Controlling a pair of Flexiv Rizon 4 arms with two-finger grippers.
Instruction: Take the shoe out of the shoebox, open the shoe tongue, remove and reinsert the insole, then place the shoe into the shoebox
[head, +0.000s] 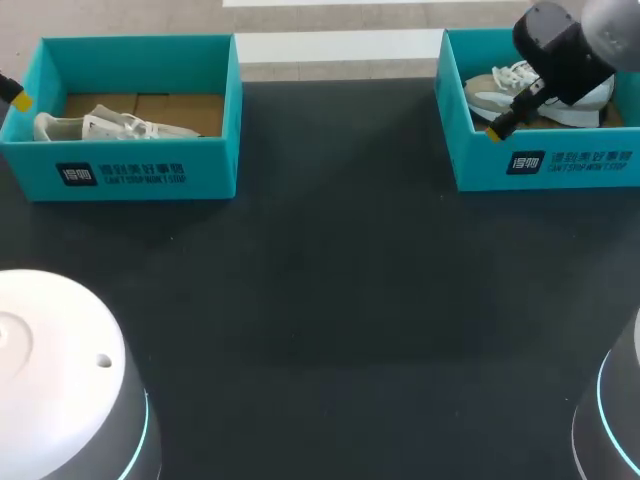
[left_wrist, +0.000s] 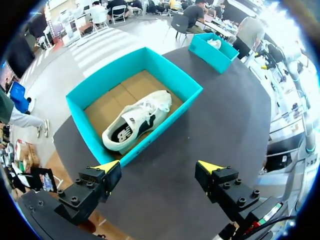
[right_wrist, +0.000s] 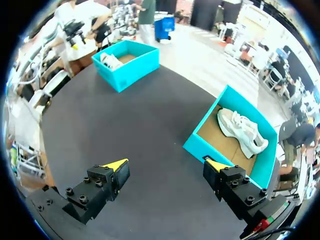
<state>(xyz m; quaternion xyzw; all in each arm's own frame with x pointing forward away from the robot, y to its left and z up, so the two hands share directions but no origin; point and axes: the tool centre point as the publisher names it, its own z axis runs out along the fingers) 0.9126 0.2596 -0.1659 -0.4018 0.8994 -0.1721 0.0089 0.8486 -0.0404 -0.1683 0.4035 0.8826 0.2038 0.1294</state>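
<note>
Task not yet begun, by the evidence. At upper left of the head view, a white lace-up trainer (head: 110, 126) lies inside an open turquoise cardboard shoebox (head: 140, 175). At upper right, a second turquoise shoebox (head: 545, 165) holds a grey-and-white trainer (head: 488, 95). Left gripper (left_wrist: 159, 169) hangs short of its box, fingers spread and grasping nothing. Right gripper (right_wrist: 167, 166) is likewise released, by the near wall of its box. Outstanding in full: extraction, tongue, insole out and in, return.
</note>
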